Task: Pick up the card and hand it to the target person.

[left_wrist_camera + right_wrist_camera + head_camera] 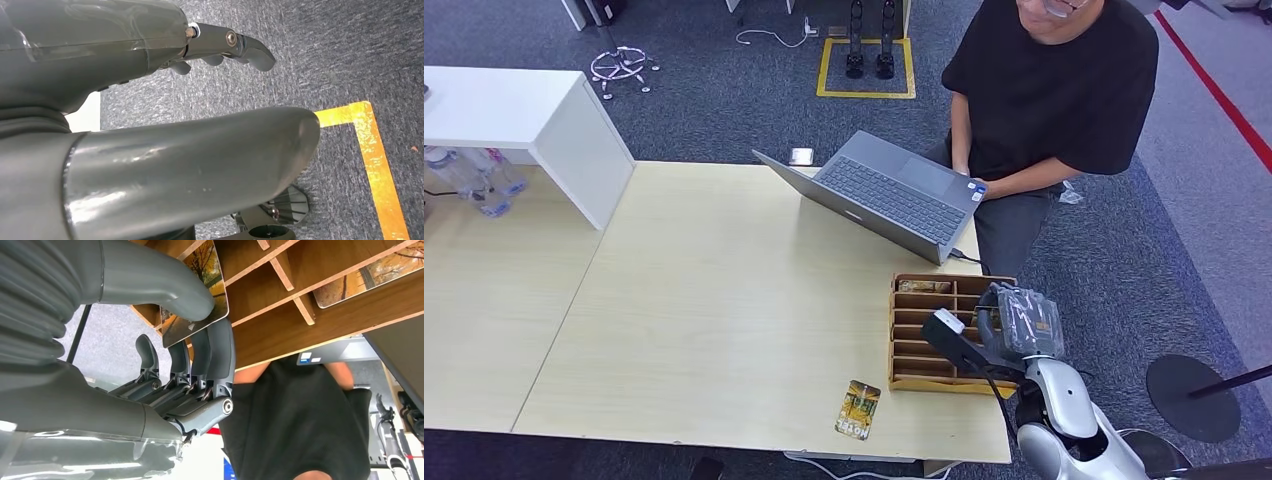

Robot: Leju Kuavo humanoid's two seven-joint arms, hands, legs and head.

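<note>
My right hand [1014,325] is over the right side of a wooden divided box [892,335] at the table's right front. In the right wrist view that hand [165,355] pinches a picture card [212,270] between thumb and fingers, just at the box's compartments [300,325]. Another card [370,275] lies in the box's far slot [924,286]. A third card [858,408] lies flat near the table's front edge. The person [1054,90] in a black shirt sits across the table at a laptop [884,195]. My left hand [190,150] hangs over carpet, fingers [235,47] apart, holding nothing.
A white cabinet [554,125] stands at the table's back left with water bottles [474,180] beside it. A small silver object [801,156] lies behind the laptop. A black round stand base [1192,396] sits on the floor to my right.
</note>
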